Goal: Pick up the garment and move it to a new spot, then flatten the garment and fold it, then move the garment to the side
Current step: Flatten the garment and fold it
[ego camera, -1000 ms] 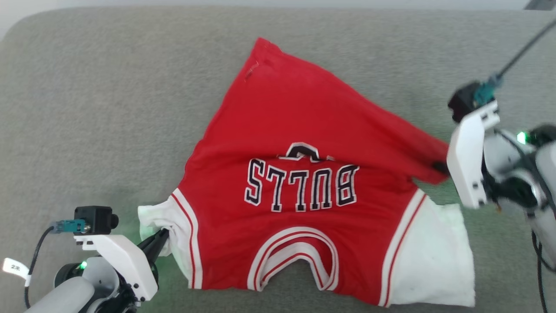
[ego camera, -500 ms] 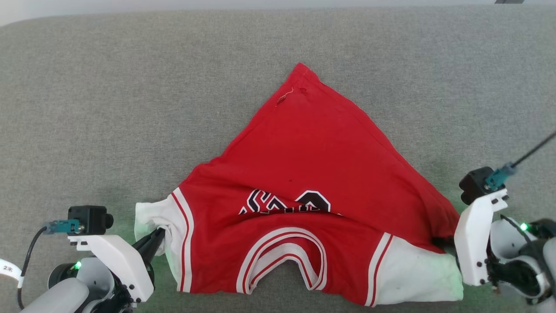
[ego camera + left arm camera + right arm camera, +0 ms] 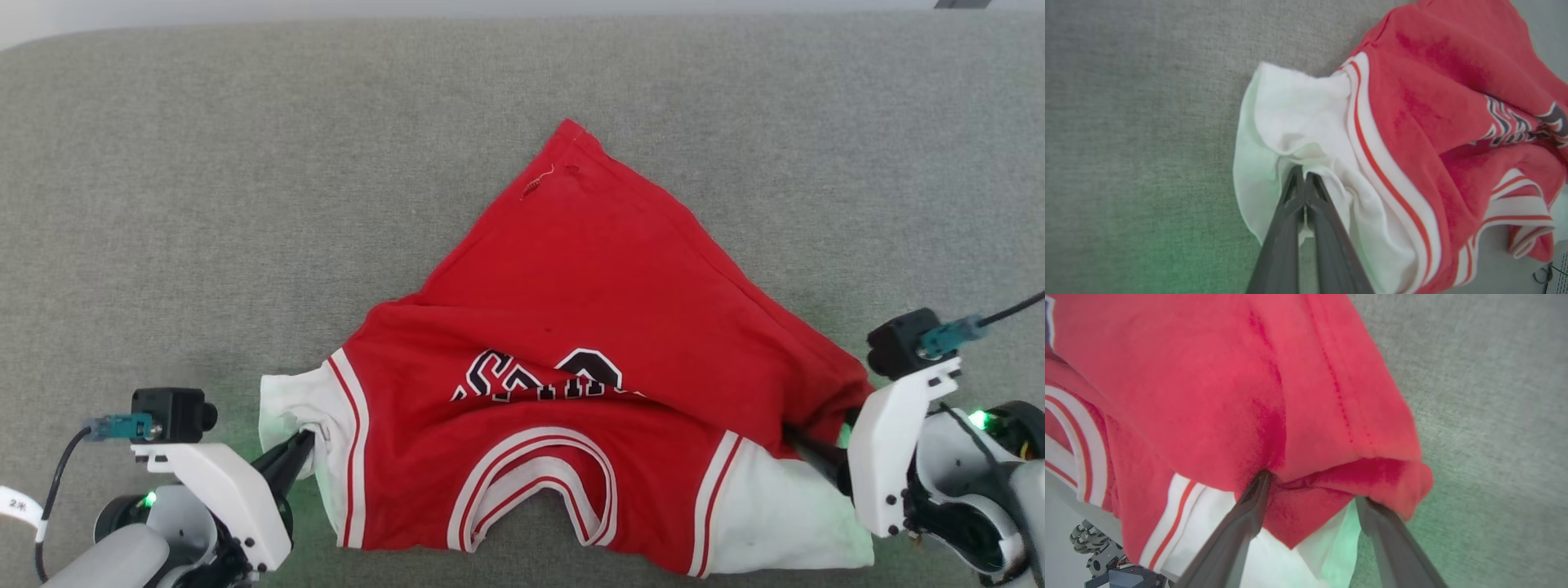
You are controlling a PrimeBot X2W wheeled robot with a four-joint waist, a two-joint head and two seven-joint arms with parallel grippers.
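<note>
One pinched sleeve, one loose corner: how this fold can spoil

The garment point(image 3: 571, 327) lies on the grey cushion point(image 3: 204, 204) with its neck toward the robot. Its lower part is doubled over the chest, so the lettering point(image 3: 547, 380) is half covered. The left gripper point(image 3: 1303, 175) has its fingers pressed together on a bunch of the white left sleeve point(image 3: 1290, 118). The right gripper point(image 3: 1314, 488) has its fingers spread apart. The red hem corner point(image 3: 1363, 469) drapes over and between them, on top of the white right sleeve point(image 3: 784, 514), and nothing is clamped there.

The likeliest trouble, as I judge it, is at that loose corner. The cloth is soft and rests on the open fingers, so drawing the arm back could drag the corner along and undo the fold.

A second risk is skew. The other hem corner point(image 3: 571, 135) sits far up the cushion, so the doubled cloth makes a triangle, not an even band. Pressing it flat as it lies would set a crooked crease.

A third is the left side. A pull there, with the right side free, would probably slide the whole shirt. Letting go as it is would leave that sleeve crumpled under later folds.
</note>
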